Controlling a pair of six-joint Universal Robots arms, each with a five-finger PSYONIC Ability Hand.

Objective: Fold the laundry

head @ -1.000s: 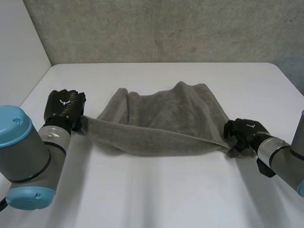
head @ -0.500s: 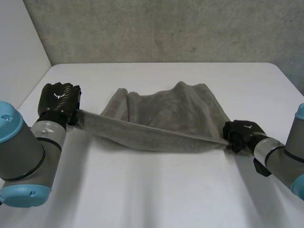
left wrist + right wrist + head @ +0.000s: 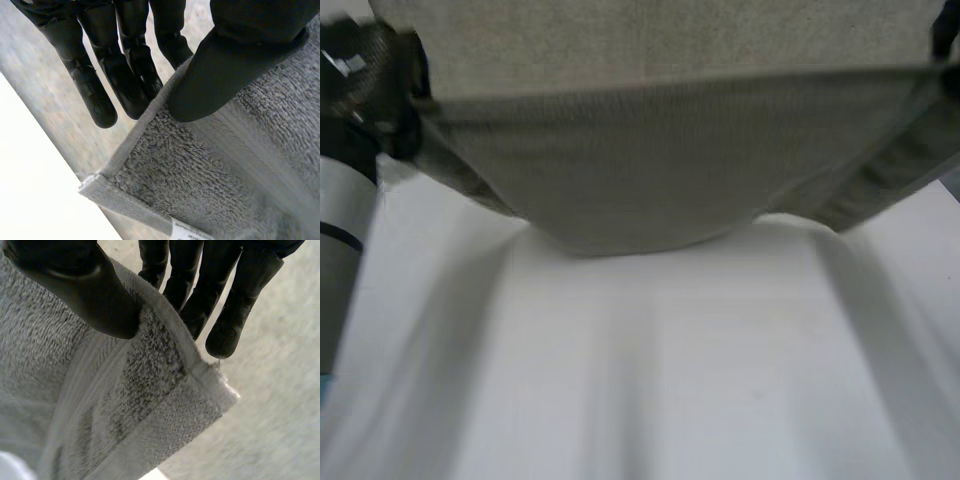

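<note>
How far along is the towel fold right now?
Done: both grasps. The left hand pinches the grey towel near one corner, and the right hand pinches it near another. In hand: the towel hangs stretched between them over the table, its middle sagging. Left: no fold shows yet. The held edge probably has to be brought over, laid down and smoothed.

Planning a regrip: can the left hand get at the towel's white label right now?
Probably not without letting go. The left hand pinches the grey towel near its corner between thumb and fingers; the label lies uncovered on the hem beyond the thumb tip.
</note>
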